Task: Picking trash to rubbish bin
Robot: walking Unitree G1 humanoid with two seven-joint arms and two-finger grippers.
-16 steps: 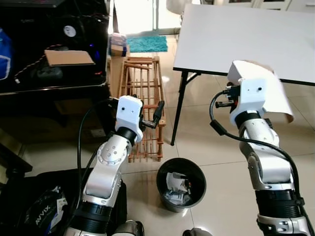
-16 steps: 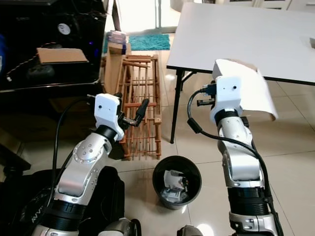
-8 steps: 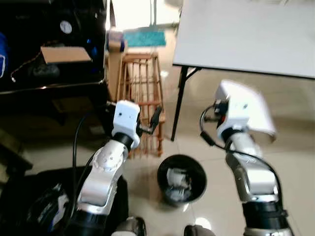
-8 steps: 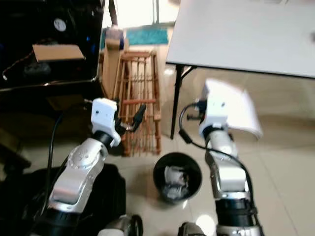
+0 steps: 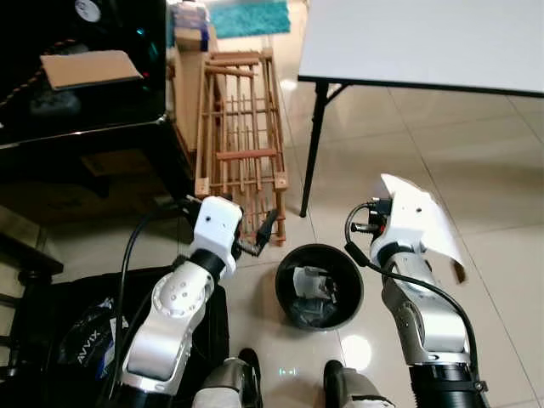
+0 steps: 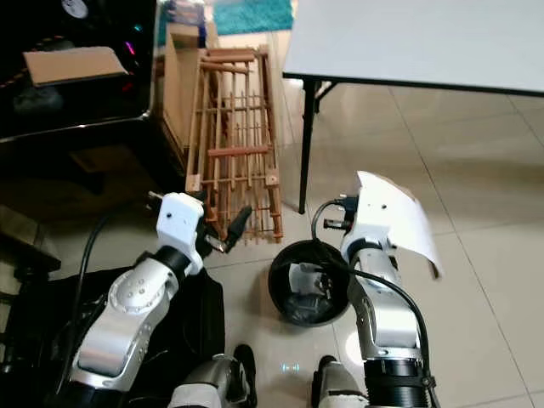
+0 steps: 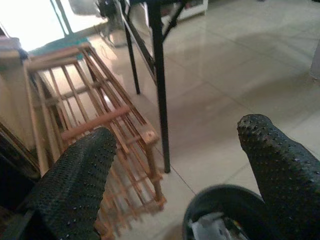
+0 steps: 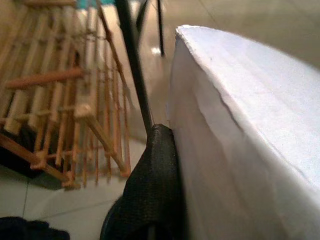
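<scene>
White paper sheet (image 5: 425,223), right of centre in the head view, is pinched in the right gripper (image 8: 155,165), just right of the black rubbish bin (image 5: 320,286) at lower centre, which holds crumpled trash. Left gripper (image 7: 175,165) hovers left of the bin with jaws wide apart, near a wooden rack (image 5: 241,136)

Gloss underfoot, matt in the grip

The floor (image 5: 476,161) tiles were glossy, throwing back glare; the rack (image 5: 242,136) was bare slatted wood. The bin (image 5: 289,302) looked like smooth black plastic. The sheet (image 8: 250,130) was matt white paper with a rough edge, pressed by a knurled black rubbery finger (image 8: 152,185). The left gripper (image 7: 185,170) had dimpled matt pads.
</scene>
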